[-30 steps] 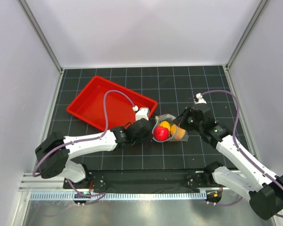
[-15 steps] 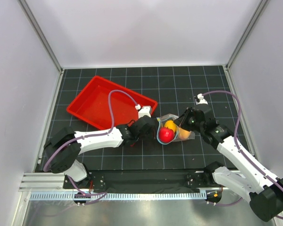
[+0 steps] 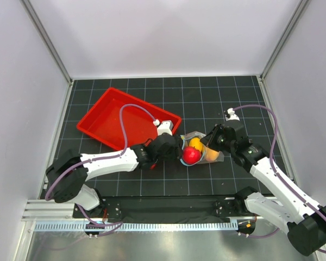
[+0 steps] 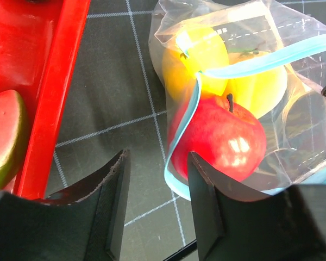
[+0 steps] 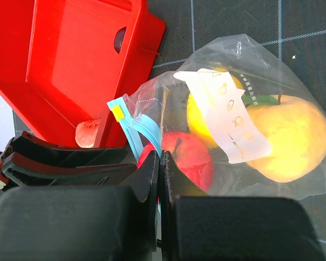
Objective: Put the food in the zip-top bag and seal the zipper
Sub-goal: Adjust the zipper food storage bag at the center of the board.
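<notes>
The zip-top bag (image 5: 244, 81) lies on the black mat, holding a lemon (image 4: 198, 54), an orange ball (image 5: 290, 141) and a red apple (image 4: 217, 136) that sits in its mouth. Its teal zipper (image 4: 250, 62) gapes around the apple. My right gripper (image 5: 159, 163) is shut on the bag's mouth edge by the zipper (image 5: 136, 130). My left gripper (image 4: 157, 206) stands open just in front of the apple, with nothing between its fingers. A watermelon wedge (image 4: 2, 136) lies in the red tray. From above, the bag (image 3: 206, 153) and apple (image 3: 190, 156) sit between the two grippers.
The red tray (image 3: 111, 117) stands at the back left, its near wall (image 4: 54, 81) close beside my left gripper. The left arm's cable loops over the tray. White walls enclose the mat on three sides.
My left gripper stands open by the red apple, which still rests in the bag's mouth. The bag and apple shifted slightly right. The right gripper kept its hold.
</notes>
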Motion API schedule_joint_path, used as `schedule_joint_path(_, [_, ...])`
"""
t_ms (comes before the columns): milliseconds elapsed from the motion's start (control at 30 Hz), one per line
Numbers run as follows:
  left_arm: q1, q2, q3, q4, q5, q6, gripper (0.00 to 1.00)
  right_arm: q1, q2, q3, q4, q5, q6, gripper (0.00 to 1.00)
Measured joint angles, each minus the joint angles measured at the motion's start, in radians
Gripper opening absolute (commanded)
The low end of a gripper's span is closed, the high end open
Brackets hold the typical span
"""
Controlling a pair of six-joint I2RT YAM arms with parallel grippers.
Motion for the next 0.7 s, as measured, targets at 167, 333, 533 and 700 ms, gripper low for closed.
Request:
schedule_joint_path(167, [0.000,0.000,0.000,0.003,0.001,-0.002,0.50,0.000,0.000,0.000,0.000,0.000,0.000,0.01])
schedule_joint_path(333, [0.000,0.021,0.000,0.011,0.002,-0.002,0.47,0.000,0.000,0.000,0.000,0.000,0.000,0.01])
schedule_joint_path(533, [0.000,0.119,0.000,0.052,0.018,-0.006,0.32,0.000,0.000,0.000,0.000,-0.001,0.000,0.01])
schedule_joint_path(700, [0.000,0.162,0.005,0.070,0.042,0.002,0.00,0.000,0.000,0.000,0.000,-0.003,-0.002,0.01])
